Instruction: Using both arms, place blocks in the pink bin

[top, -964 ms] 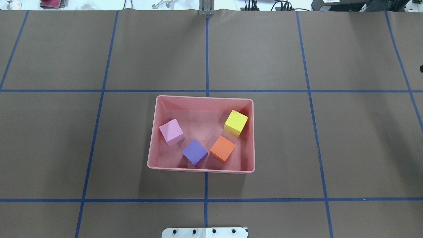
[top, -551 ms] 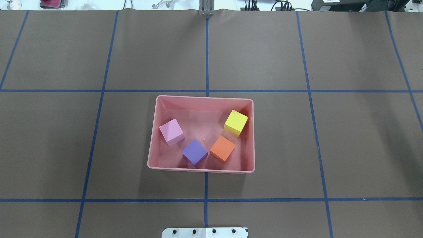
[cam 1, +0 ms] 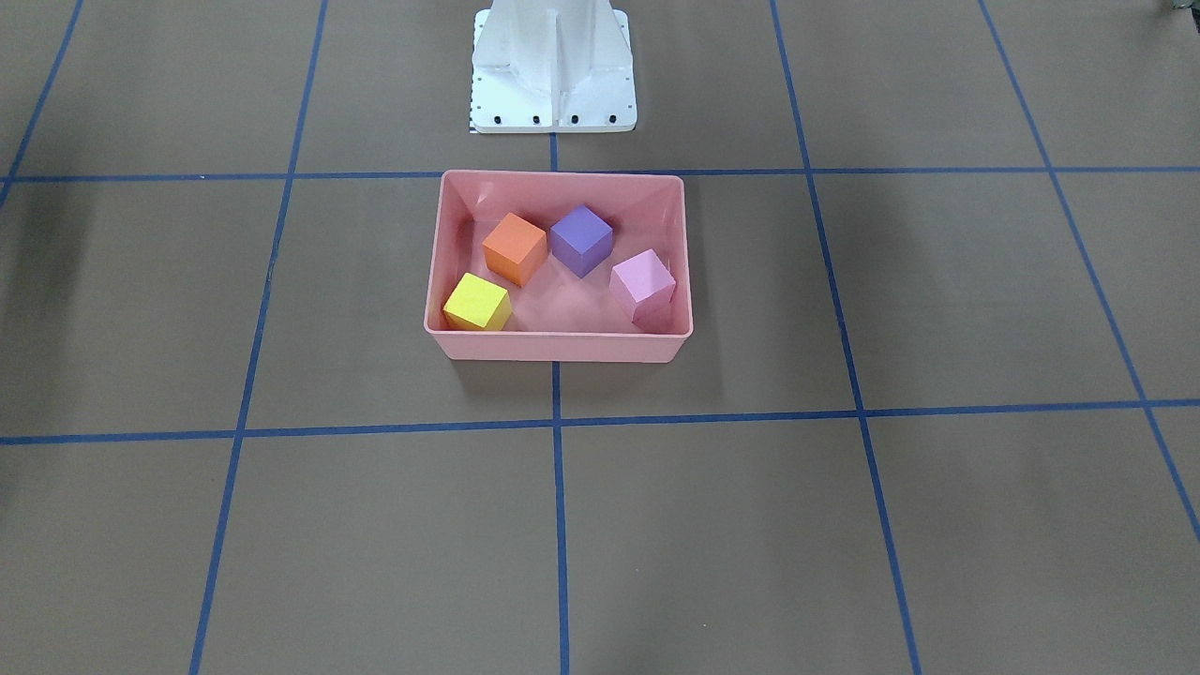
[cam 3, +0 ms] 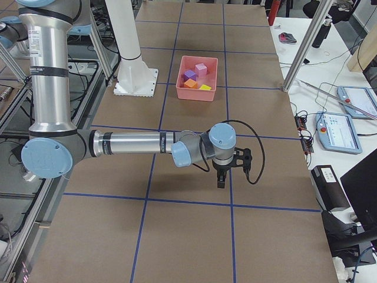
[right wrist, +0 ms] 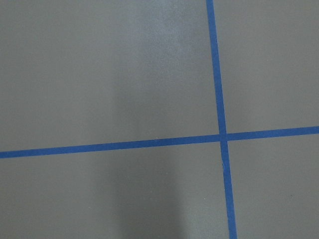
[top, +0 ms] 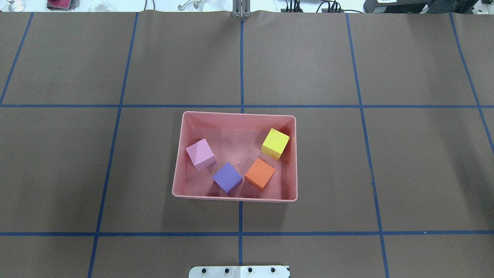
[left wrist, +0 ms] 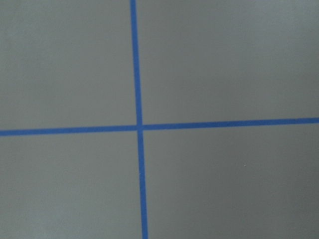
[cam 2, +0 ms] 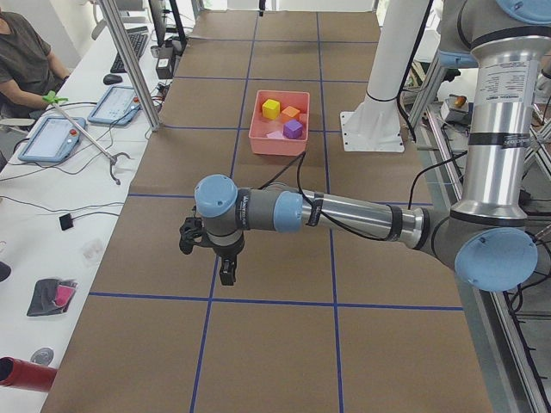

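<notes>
The left gripper (cam 2: 225, 277), black and two-fingered, hangs point-down over the table (top: 115, 58) at the end of the left arm (cam 2: 344, 211), a smooth grey tube with light blue joint caps. It shows only in the side view, so I cannot tell whether its fingers are parted or pressed together. The right gripper (cam 3: 221, 183) is the same: black, pointing down from the right arm (cam 3: 135, 143), its state not readable. Each wrist camera looks at flat matte brown covering with one crossing of blue tape lines (top: 242, 61). Well apart from both grippers sits the pink bin (top: 231, 141) — one shallow salmon plastic rectangle with rounded corners and a thin rim. All four matte cubes lie inside it. Seen from overhead, the yellow cube (top: 275, 143) is at 2 o'clock near the wall, the orange cube (top: 260, 173) at 4 and the purple cube (top: 227, 177) just beside it at 6. The light pink cube (top: 200, 153) is at 9. A white metal pedestal base (cam 1: 553, 66) stands on the bin's robot side — 6 o'clock from overhead.
</notes>
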`<state>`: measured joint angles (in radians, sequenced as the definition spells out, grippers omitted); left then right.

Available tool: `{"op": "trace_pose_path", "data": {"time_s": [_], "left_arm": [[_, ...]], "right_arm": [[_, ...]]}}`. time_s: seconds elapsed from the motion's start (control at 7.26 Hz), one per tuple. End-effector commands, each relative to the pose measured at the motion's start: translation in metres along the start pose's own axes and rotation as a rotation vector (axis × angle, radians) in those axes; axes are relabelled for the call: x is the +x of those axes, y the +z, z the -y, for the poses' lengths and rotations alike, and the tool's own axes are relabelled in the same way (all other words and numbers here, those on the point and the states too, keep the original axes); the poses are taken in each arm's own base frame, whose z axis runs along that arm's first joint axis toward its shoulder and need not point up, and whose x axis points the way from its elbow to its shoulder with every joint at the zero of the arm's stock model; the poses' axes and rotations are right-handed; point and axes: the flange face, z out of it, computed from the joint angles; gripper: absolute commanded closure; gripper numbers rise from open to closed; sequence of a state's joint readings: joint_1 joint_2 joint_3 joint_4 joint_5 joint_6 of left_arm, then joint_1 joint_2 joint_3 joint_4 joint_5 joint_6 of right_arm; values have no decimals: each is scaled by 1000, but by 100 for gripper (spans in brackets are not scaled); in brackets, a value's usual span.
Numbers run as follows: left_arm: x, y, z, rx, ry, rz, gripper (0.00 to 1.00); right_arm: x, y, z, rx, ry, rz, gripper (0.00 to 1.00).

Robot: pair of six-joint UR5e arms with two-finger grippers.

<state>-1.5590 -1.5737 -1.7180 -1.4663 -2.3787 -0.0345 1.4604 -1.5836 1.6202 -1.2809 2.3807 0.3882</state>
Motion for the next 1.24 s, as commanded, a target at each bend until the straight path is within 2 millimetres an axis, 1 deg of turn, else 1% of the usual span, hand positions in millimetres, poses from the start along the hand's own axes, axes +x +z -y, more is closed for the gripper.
{"op": "trace_pose_path", "data": {"time_s": [0.0,0.14,0.28,0.41,0.55,0.69,0.83,0.96,1.1], "left_arm": [[1,-3,-9,11,2,4,0],[7,-9,-9,21,13,3,0],[7,-11,-21,26,18,11,0],[9,-15,-37,32,23,38,0],[7,-14,-40,28,19,45,0],[1,-7,-46,15,6,41,0],[3,-8,-47,14,8,36,0],[3,-7,-47,13,7,34,0],[4,-8,-47,15,9,34,0]], "right_arm": [[11,-2,-6,2,16,7,0],[8,-4,-6,3,9,16,0],[14,-3,-12,5,7,-3,0],[17,-3,-12,18,4,-34,0],[7,-12,-11,36,-11,-29,0],[2,-18,-20,38,-23,-12,0],[13,-16,-39,23,-5,-17,0],[9,-19,-45,21,-9,-1,0],[9,-19,-46,21,-11,-1,0]]}}
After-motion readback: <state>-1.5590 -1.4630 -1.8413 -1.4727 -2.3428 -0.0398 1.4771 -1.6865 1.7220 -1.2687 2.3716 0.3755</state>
